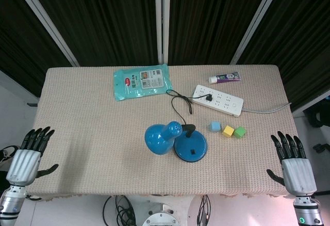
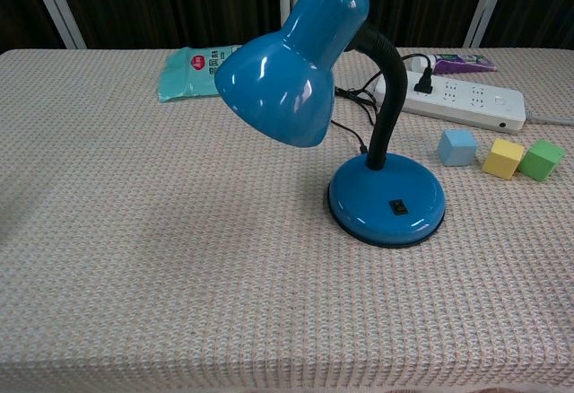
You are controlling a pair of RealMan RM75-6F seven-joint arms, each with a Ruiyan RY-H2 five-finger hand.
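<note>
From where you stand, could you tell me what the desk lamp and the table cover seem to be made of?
The blue desk lamp looks like glossy painted metal or hard plastic: sharp highlights show on its shade and base. Its black neck looks like a ribbed flexible tube. The table cover looks like a matte woven beige cloth with a visible knit-like grain.

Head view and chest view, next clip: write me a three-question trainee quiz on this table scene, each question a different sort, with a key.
1. True or false: the lamp is plugged into the power strip.
2. Which block lies nearest the lamp's base? A) green block B) yellow block C) blue block
3. Fill in: the left hand and right hand both hold ____.

Key:
1. True; the black cord runs from the lamp to a plug seated in the strip.
2. C.
3. Nothing; both sit open at the table's near corners, fingers spread, away from every object.
</note>
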